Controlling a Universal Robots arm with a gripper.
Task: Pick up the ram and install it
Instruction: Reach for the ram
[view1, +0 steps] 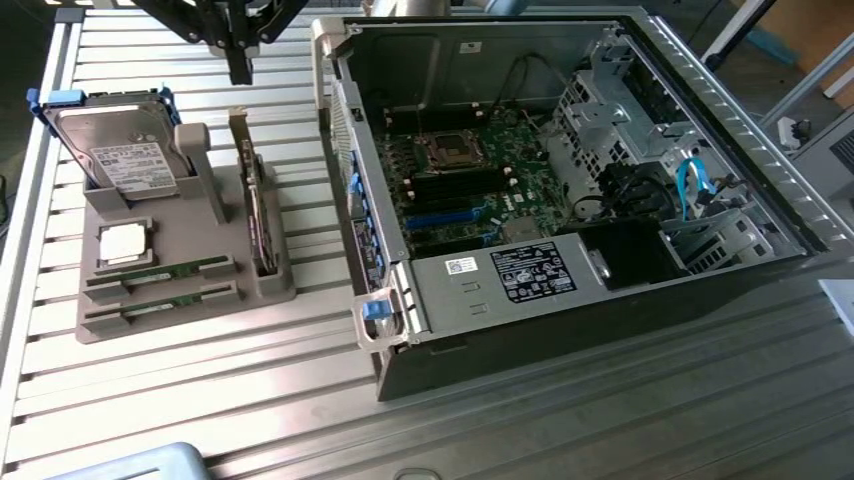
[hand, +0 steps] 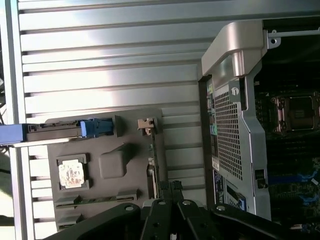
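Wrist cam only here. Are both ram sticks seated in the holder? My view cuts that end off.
Observer: Yes. The exterior view has the inner ram and outer ram lying flat in their slots on the holder.
Operator: Gripper relative to them?
Observer: The gripper hangs above the far end of the upright expansion card, apart from both sticks.
Operator: Board slots free?
Observer: The memory slots beside the CPU socket look empty.
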